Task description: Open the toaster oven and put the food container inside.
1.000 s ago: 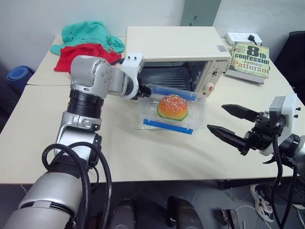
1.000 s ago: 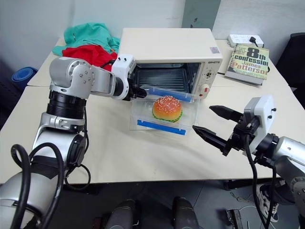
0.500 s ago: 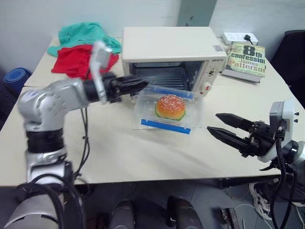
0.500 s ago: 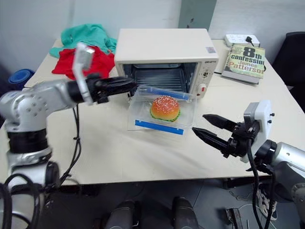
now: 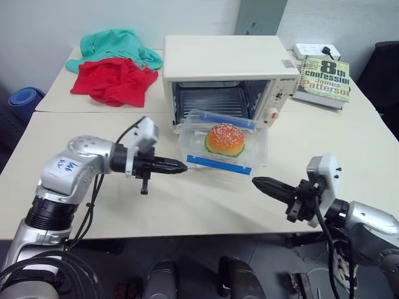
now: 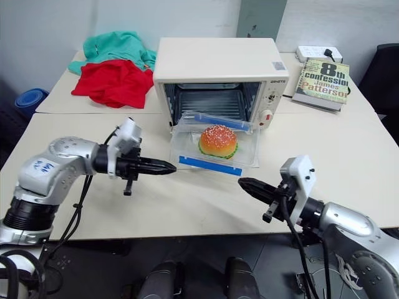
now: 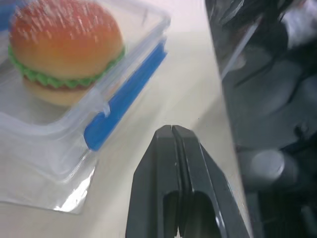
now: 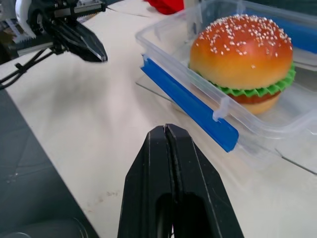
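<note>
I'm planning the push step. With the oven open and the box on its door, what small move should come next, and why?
Probably bring both shut tools in against the container and nudge it inward. It sits on the dropped door of the oven, outside the cavity, while the left tool and right tool hang clear of it on either side.

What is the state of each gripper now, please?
Left gripper: closed, holding nothing, beside the container.
Right gripper: closed, holding nothing, on the container's other side.

Both arms reach low and level: the left gripper [image 5: 177, 166] points rightward, the right gripper [image 5: 262, 184] leftward, each with fingers pressed together.
</note>
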You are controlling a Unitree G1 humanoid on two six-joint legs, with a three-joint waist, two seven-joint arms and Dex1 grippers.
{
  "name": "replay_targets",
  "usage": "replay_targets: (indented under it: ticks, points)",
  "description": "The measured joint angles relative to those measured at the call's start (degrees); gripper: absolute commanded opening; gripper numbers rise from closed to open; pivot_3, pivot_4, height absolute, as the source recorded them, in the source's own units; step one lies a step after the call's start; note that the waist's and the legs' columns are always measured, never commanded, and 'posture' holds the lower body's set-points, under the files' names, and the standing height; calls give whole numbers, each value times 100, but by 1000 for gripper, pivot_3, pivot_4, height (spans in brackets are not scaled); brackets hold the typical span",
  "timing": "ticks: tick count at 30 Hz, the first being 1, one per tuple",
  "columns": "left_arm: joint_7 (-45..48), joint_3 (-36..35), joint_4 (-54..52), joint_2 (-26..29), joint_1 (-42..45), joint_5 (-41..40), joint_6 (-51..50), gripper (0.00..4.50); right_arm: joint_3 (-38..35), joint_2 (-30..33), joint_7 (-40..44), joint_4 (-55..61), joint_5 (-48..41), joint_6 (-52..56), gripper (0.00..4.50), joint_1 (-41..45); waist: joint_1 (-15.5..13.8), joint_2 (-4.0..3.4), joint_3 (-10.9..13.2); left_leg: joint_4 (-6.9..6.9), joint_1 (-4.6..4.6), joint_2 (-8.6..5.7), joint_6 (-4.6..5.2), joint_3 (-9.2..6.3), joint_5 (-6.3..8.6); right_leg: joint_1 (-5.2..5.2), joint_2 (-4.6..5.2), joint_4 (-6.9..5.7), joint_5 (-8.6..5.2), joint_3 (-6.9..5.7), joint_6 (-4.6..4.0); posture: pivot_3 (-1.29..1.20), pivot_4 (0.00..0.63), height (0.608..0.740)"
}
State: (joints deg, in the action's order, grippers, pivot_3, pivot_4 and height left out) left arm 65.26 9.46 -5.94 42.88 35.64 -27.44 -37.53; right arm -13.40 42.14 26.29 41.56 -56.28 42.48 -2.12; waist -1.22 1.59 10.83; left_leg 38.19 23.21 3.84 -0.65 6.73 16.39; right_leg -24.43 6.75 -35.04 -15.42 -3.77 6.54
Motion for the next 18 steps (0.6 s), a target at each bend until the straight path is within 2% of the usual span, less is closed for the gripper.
replay_targets:
  ticks: [3, 6, 10, 14, 18]
  points:
    - [-608, 170, 370, -726, 84, 396, 126, 0, 588, -414, -439, -456, 859, -149, 35, 396, -17, 1, 0, 12, 7, 0, 4, -1, -2, -2, 1, -6, 3, 0, 4, 0, 150, 740]
    - [-1219, 229, 633, -1307, 147, 665, 169, 0, 807, -795, -823, -877, 1497, -323, 35, 770, -20, 1, 0, 17, 10, -1, 6, 0, -3, -3, 1, -6, 4, 1, 6, 0, 150, 740]
    - [-1789, 98, 679, -1821, 208, 764, 190, 0, 810, -1070, -1064, -1319, 1950, -464, 35, 1179, -8, 0, 0, 9, 9, -1, 3, 2, -4, -5, 0, -5, 5, 1, 7, 0, 150, 740]
    - [-2146, 9, 689, -2078, 222, 779, 178, 0, 844, -1205, -1067, -1809, 2315, -641, 35, 1560, 9, 0, 0, 8, 6, 0, 2, 3, -7, -6, -1, -8, 5, 1, 7, 0, 150, 740]
    - [-2726, -153, 1125, -2505, 531, 971, 268, 0, 916, -1475, -1035, -2635, 2747, -958, 35, 2237, 4, 0, 0, 12, 7, 0, 7, 4, -14, -5, 0, -10, 12, 1, 8, 0, 150, 740]
